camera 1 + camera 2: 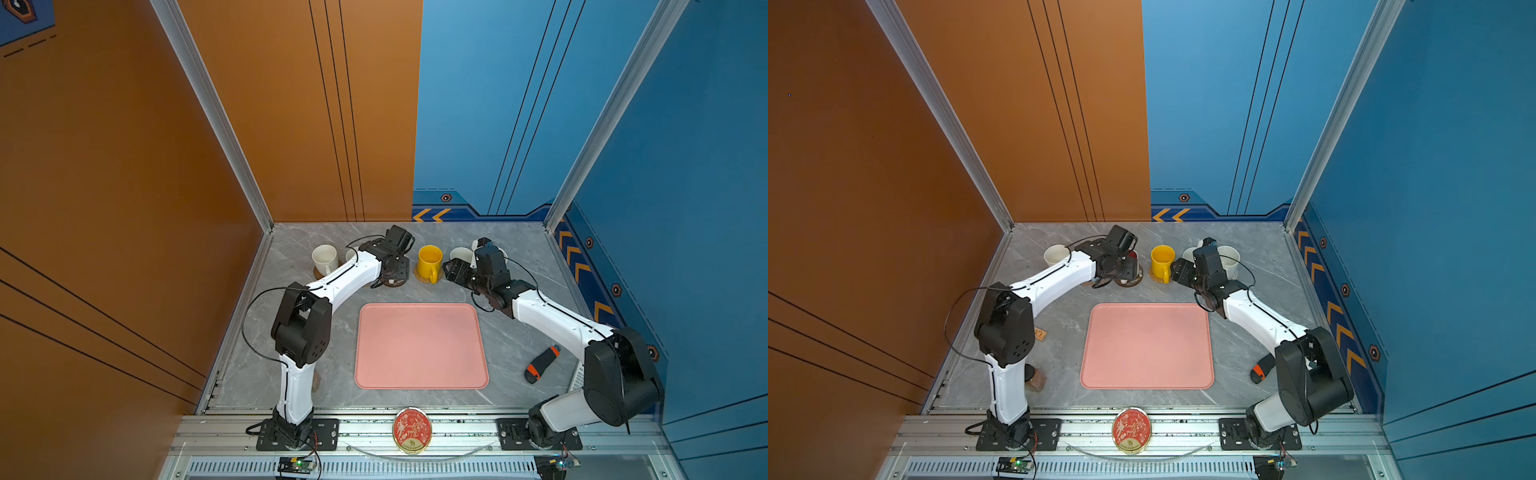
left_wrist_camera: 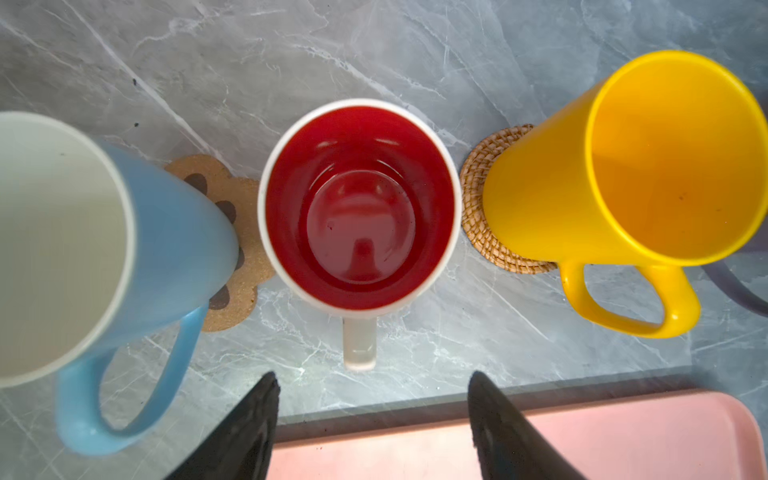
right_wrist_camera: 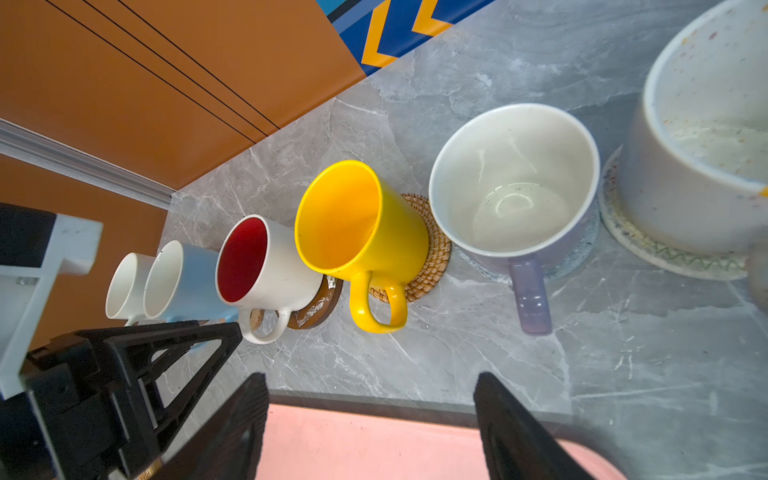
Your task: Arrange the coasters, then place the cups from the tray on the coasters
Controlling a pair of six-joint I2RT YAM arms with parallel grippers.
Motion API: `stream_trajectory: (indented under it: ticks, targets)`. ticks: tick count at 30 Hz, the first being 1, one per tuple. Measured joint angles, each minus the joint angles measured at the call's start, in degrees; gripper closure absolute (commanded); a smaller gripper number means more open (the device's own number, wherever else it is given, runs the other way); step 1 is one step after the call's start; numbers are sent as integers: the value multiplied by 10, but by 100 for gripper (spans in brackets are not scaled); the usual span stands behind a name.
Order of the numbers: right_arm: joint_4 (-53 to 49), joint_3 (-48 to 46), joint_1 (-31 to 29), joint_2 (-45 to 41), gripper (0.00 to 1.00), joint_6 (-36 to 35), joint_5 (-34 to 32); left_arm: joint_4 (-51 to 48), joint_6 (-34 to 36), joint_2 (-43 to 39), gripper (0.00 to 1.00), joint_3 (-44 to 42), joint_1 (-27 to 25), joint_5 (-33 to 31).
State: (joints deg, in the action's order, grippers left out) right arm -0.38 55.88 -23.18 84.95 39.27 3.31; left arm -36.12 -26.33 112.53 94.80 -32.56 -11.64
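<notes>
In both top views the tray (image 1: 419, 347) is seen bare, the cups (image 1: 429, 257) lined up beyond it. In the left wrist view the left claw (image 2: 372, 380) is spread and empty. The red-lined cup (image 2: 359, 208) stands straight ahead, handle pointed into the gap. In the right wrist view the right claw (image 3: 370, 380) is likewise apart and empty, and the yellow cup (image 3: 357, 220) is seen ahead, untouched.

Both top views: high above worktop (image 1: 498, 357) front edge, far off, facing down and forward over tray (image 1: 419, 345) (image 1: 1147, 345); near-identical scene.
Left wrist: close, straight down, just beyond tray's far edge, on red-lined cup (image 2: 359, 208).
Right wrist: close, oblique, same strip beyond tray.
Wrist views share red-lined cup (image 3: 266, 266), yellow cup (image 2: 623, 166) (image 3: 353, 224), tray edge.
</notes>
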Motion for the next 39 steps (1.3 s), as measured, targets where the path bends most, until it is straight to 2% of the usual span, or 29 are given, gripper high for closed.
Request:
stream_trajectory:
  ticks: [8, 22, 29, 35, 37, 38, 39]
  targets:
    - [0, -7, -1, -21, 17, 0, -10, 0, 9, -40, 25, -20, -12, -14]
    - [0, -26, -6, -71, 0, -10, -22, 19, 28, -144, 22, -77, -16, -25]
    - [0, -27, -9, -83, 0, -16, -35, 39, 51, -202, 20, -124, -16, -46]
    - [-7, -27, -13, -98, 0, -24, -52, 81, 79, -273, 15, -195, -16, -65]
    - [-12, -27, -16, -108, 0, -27, -59, 98, 89, -302, 8, -222, -14, -74]
    - [-16, -27, -16, -114, 0, -31, -64, 107, 94, -318, 1, -238, -11, -78]
    - [-20, -27, -17, -120, 0, -34, -67, 116, 99, -334, 2, -253, -9, -82]
